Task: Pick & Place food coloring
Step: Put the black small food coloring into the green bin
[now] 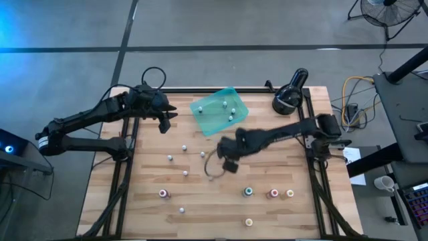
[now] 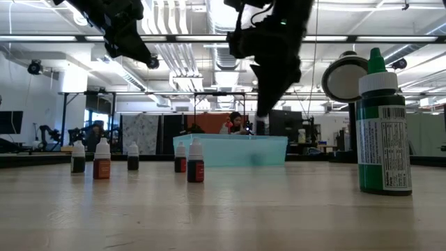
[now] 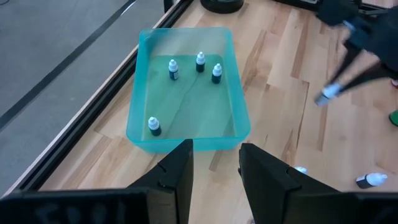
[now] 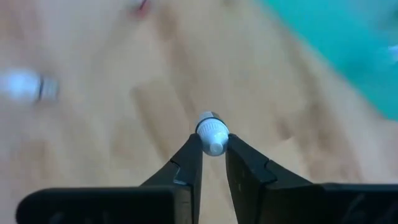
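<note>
White-capped and tiny, one bottle (image 4: pixel 212 133) sits clamped between the fingers of the right hand (image 4: pixel 212 149), caught near its cap, its long axis running on forward out of the grip. In the high view that hand (image 1: pixel 227 158) hangs over the middle of the tabletop (image 1: pixel 294 221), and the teal tray (image 1: pixel 221 124) lies just beyond it, toward the far edge and slightly to the left side. That is the relation the coming move turns on, as I judge it: a short carry from the hand up to the tray, with the bottle set down inside the wall rather than on it.

The left wrist view shows four bottles already standing in the tray (image 3: pixel 142 134), so the open floor nearest the right hand looks like the easy spot. The right arm is plainly the nearer one for this.

The left hand (image 1: pixel 165 120) hovers beside the tray's left end, its fingers (image 3: pixel 177 171) apart with nothing between them.

Other bottles stand scattered on the tabletop: small ones near the left-centre (image 1: pixel 185 148), a green one (image 1: pixel 248 192), a pink one (image 1: pixel 273 193) and yellow ones (image 1: pixel 289 193) toward the near edge. From the low view a large-looking green bottle (image 2: pixel 382 125) stands close to the camera.
</note>
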Tool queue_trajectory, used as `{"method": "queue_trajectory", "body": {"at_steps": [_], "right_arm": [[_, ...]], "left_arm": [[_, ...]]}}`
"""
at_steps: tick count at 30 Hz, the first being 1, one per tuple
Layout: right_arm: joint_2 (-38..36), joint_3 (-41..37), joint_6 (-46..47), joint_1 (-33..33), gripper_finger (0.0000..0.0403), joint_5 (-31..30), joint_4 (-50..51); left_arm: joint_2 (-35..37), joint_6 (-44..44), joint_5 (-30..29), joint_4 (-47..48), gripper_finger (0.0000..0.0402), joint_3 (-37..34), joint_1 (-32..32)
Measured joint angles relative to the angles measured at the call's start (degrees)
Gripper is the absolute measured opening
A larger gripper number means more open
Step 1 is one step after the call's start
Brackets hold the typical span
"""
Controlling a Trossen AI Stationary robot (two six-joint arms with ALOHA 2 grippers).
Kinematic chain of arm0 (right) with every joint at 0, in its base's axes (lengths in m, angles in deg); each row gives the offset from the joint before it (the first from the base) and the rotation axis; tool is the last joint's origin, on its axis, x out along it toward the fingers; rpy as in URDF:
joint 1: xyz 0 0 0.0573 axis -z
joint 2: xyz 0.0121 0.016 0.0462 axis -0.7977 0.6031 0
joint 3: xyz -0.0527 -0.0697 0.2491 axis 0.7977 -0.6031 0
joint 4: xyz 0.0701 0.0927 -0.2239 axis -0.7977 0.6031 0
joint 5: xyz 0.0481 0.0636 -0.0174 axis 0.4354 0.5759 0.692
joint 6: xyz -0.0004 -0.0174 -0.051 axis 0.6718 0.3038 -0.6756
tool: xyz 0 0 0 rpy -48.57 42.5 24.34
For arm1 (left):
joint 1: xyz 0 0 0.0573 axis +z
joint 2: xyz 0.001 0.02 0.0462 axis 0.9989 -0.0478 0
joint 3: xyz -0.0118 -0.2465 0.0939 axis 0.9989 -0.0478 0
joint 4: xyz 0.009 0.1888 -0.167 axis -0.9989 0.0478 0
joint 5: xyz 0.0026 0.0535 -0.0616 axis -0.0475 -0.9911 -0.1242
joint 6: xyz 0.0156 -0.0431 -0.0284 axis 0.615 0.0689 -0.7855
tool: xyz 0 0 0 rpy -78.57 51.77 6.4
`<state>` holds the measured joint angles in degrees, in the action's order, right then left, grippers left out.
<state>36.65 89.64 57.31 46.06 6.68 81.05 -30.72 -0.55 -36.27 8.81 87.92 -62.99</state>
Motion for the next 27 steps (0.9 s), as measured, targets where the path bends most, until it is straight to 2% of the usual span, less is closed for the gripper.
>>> {"method": "queue_trajectory", "body": {"at_steps": [5, 13, 20, 27], "right_arm": [[-0.6, 5.3, 3.7, 7.7, 0.0052, -0.1, 0.3], [1.0, 12.5, 4.3, 18.9, 0.0052, 0.1, -2.2], [9.8, 18.9, 3.3, 22.4, 0.0052, 3.8, 0.5], [21.4, 31.7, 0.5, 24.0, 0.0052, 3.9, 12.0]], "left_arm": [[0.0, 0.0, 0.0, 0.0, 0.0103, 0.0, 0.0], [0.0, -0.9, 0.0, 0.0, 0.0103, 0.0, 0.0], [-0.3, -1.1, -0.3, -1.2, 0.0103, 0.0, 0.0], [-0.5, -1.5, -0.5, -2.0, 0.0103, 0.0, 0.0]]}}
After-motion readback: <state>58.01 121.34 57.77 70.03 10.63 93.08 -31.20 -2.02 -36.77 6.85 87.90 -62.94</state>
